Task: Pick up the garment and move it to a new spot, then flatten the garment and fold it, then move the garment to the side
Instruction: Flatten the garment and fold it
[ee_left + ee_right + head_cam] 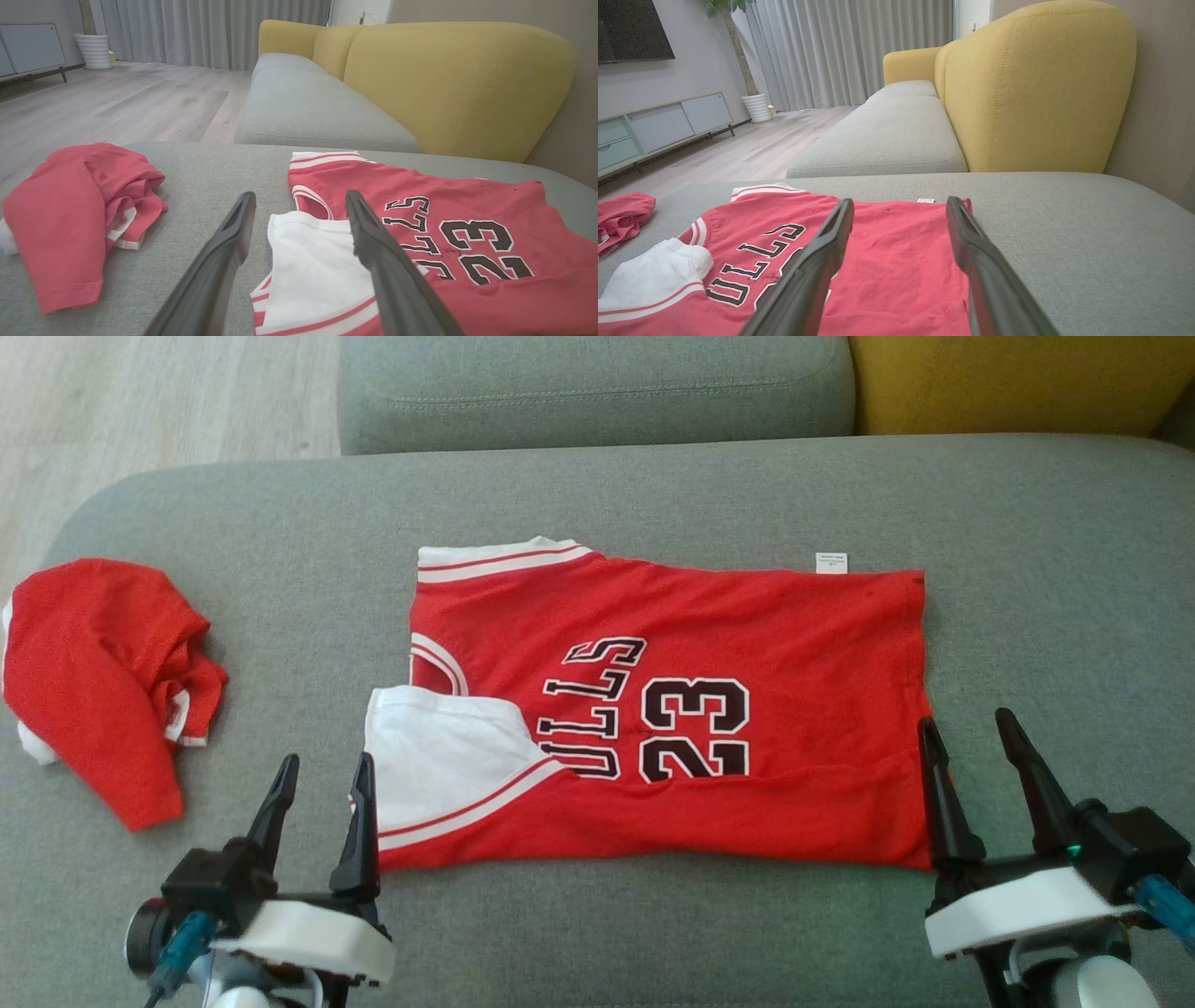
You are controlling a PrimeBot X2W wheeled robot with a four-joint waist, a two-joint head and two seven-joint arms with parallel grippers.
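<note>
The left gripper (327, 765) sits at 7 o'clock in the head view with its jaws wide apart and holding nothing. The right gripper (963, 721) sits at 4 o'clock, equally wide and equally empty.

Between them lies the red jersey (747, 644), spread on the grey cushion (1074, 523). Its long axis runs from 9 to 3 o'clock, with the shoulder end and the white panel (439, 756) toward 9 and the hem toward 3. The near long edge lies turned up over the lower part of the number, so one lengthwise fold looks to be in place.

What the next move turns on is that each gripper brackets one end of that near edge:

- **Left gripper:** the jersey lies at 1 o'clock, and the inner finger is at the near shoulder corner.
- **Right gripper:** the jersey lies at 10 to 11 o'clock, and the inner finger overlaps the near hem corner.

Whether either finger touches the cloth cannot be told. Neither arm is clearly nearer — each has its own end.

In the left wrist view the white panel lies between that gripper's fingers. A second, crumpled red garment (93, 663) lies well apart at 9 o'clock, on the left arm's side.
</note>
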